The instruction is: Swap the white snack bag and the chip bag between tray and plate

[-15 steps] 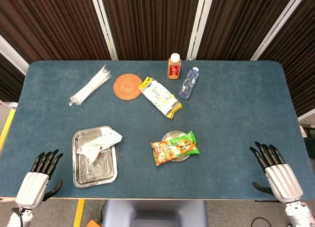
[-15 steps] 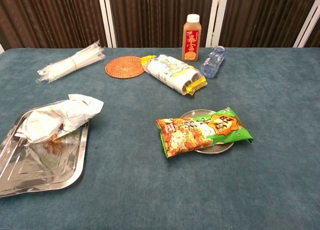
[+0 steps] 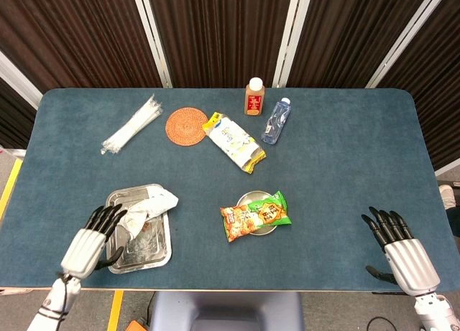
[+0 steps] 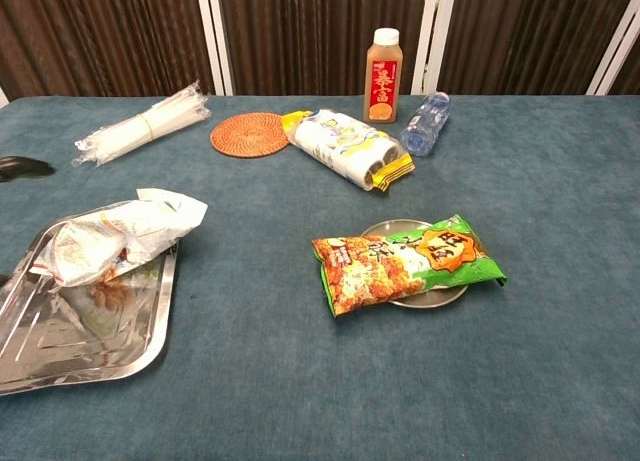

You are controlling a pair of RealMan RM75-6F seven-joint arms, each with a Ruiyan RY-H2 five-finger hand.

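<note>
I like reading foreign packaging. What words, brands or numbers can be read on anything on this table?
Juice bottle: red label with white characters, too small to read.
Chip bag: printed characters on an orange badge, blurred, not readable.
Yellow and white packet: print too small to read.
White snack bag: no readable text.
Nothing can be quoted with certainty.

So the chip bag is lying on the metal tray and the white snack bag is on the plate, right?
No, it's reversed. The head view shows the chip bag on the plate and the white snack bag on the metal tray.
</note>
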